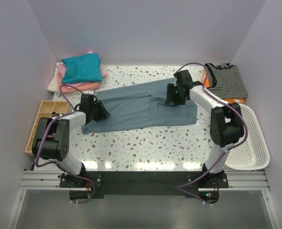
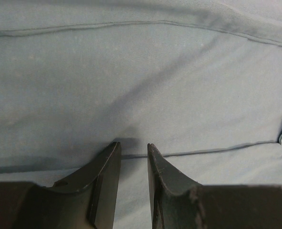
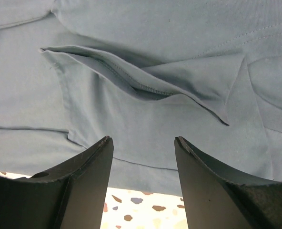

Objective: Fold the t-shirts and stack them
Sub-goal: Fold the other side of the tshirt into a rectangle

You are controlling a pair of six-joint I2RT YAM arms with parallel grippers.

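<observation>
The slate-blue t-shirt lies partly folded across the middle of the table. My left gripper is low over its left end. In the left wrist view the left gripper has its jaws a narrow gap apart and nothing between them, over flat blue cloth with a seam running under the tips. My right gripper is over the shirt's right part. In the right wrist view the right gripper is partly open and empty just above a folded hem near the cloth's edge. The folded teal shirt lies on pink and white ones at the back left.
A striped garment lies at the back right on something orange. A white mesh basket stands at the right edge. A wooden compartment tray stands at the left edge. Bare terrazzo tabletop shows in front of the shirt.
</observation>
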